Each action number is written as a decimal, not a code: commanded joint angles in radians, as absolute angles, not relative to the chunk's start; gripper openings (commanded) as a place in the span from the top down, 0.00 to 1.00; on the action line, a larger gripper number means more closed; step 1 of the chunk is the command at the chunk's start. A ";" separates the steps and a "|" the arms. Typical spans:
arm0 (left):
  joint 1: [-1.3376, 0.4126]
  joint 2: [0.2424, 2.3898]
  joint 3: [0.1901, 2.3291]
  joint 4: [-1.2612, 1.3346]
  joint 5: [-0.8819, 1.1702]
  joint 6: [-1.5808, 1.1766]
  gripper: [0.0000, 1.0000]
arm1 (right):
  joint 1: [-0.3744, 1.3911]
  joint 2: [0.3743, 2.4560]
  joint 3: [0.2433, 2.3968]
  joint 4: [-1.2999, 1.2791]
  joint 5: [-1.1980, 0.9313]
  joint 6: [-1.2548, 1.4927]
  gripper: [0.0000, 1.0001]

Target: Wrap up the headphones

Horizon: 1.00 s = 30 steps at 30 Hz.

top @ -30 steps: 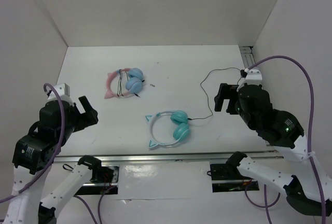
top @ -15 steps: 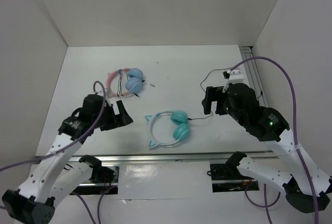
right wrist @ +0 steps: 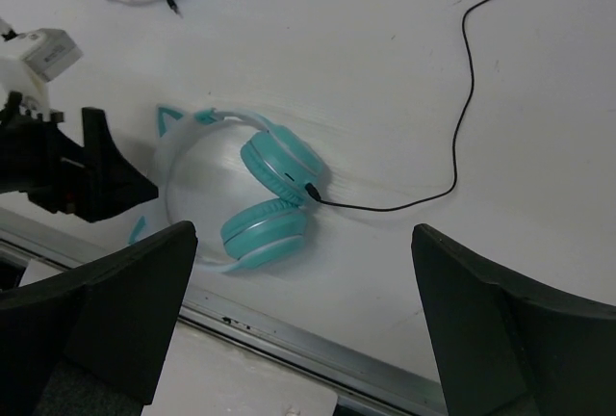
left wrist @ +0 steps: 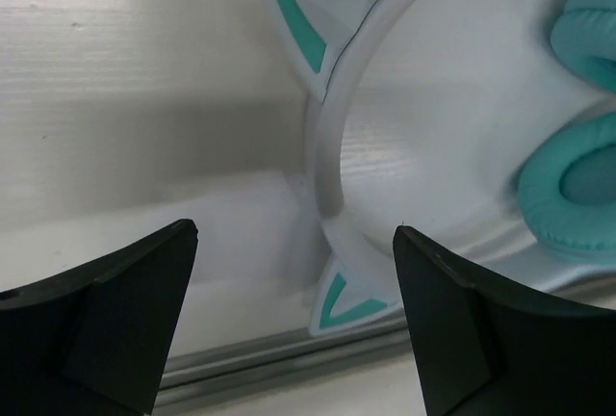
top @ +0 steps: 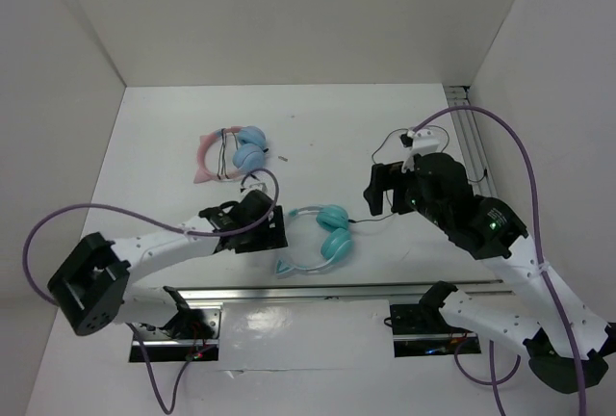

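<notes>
The headphones (top: 332,230) lie flat near the table's front edge, teal cups to the right and white cat-ear headband (left wrist: 325,161) to the left. Their thin black cable (top: 385,161) runs from the upper cup to the right and loops toward the back. My left gripper (top: 271,229) is low at the headband's left side. It is open, and the band and one teal ear (left wrist: 346,305) show between its fingers, touching neither. My right gripper (top: 381,188) hovers open above the cable, right of the cups (right wrist: 277,163), holding nothing.
Pink-banded headphones (top: 231,152) with light-blue cups lie at the back left, a small loose bit (top: 282,157) beside them. A metal rail (top: 385,288) runs along the front edge just below the teal set. Another rail (top: 466,116) lines the right wall.
My left arm has swung from the far left across the table to the headband. The right gripper has moved left, nearer the cups. The headphones have not moved.
</notes>
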<state>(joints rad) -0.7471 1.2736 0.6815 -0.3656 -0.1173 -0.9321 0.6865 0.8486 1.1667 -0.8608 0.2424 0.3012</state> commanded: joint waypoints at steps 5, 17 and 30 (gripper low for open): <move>-0.879 1.540 0.860 -0.459 -0.399 -1.103 0.14 | 0.683 0.822 1.160 -0.793 0.192 0.276 0.00; -0.890 1.602 0.882 -0.621 -0.469 -1.195 1.00 | 0.683 0.802 1.149 -0.756 0.192 0.267 0.00; -0.711 1.149 1.322 -1.182 -0.742 -0.970 1.00 | 0.683 0.595 0.647 -0.013 0.012 0.249 0.00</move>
